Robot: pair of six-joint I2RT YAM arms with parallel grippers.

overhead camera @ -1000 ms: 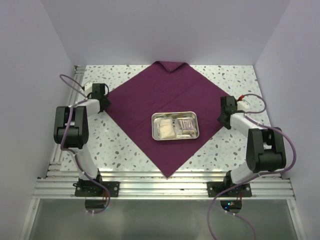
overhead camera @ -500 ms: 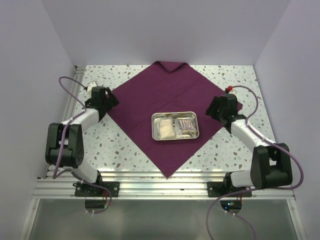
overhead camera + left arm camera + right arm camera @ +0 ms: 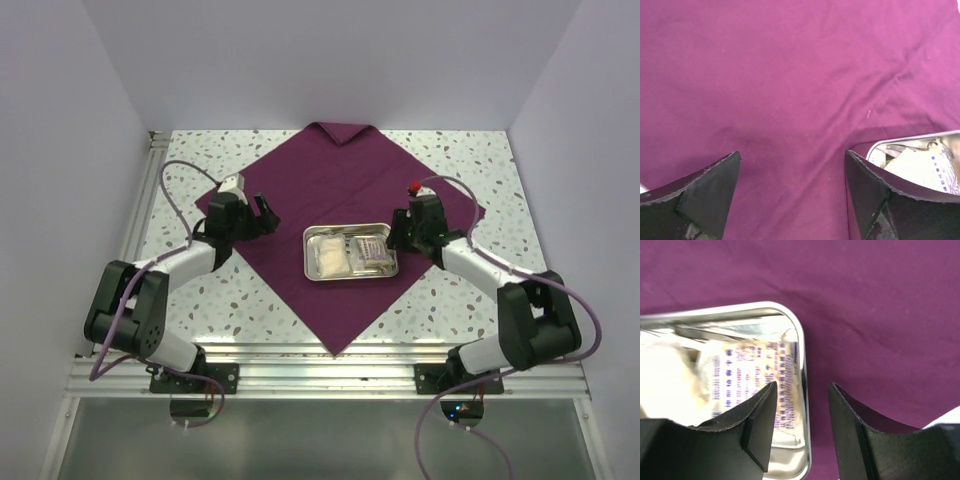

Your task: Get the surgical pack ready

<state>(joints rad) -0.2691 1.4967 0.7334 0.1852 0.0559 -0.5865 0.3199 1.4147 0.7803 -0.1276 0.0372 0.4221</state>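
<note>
A speckled table [image 3: 460,150] carries the surgical pack [image 3: 320,180], a plum-maroon drape spread flat and set diamond-wise, one corner pointing at the arm bases and the far corner turned over on itself against the back wall. The cloth looks thin, light and limp, showing soft creases in the left wrist view [image 3: 790,75], so it should lift easily but sag and drag rather than hold a shape. The free corners and outer edges look like the sensible places to pinch it, since the flat middle gives fingers nothing to bite on. A shiny steel tray [image 3: 350,227] sits on the drape a little toward the near side of centre, pinning the fabric there. Any fold would have to go up and over it, and a hard tug at a corner could slide it. The left gripper [image 3: 262,212] hovers low over bare cloth left of the tray, jaws spread wide with nothing between them [image 3: 791,155]. The right gripper [image 3: 398,232] is at the tray's right end, jaws apart and straddling the rim [image 3: 803,385] without visibly clamping it. Both forearms reach inward over the drape's side corners. Inside the tray lie a white pad [image 3: 328,258] and a small printed packet [image 3: 372,250], loose and likely to shift if the tray tips.
</note>
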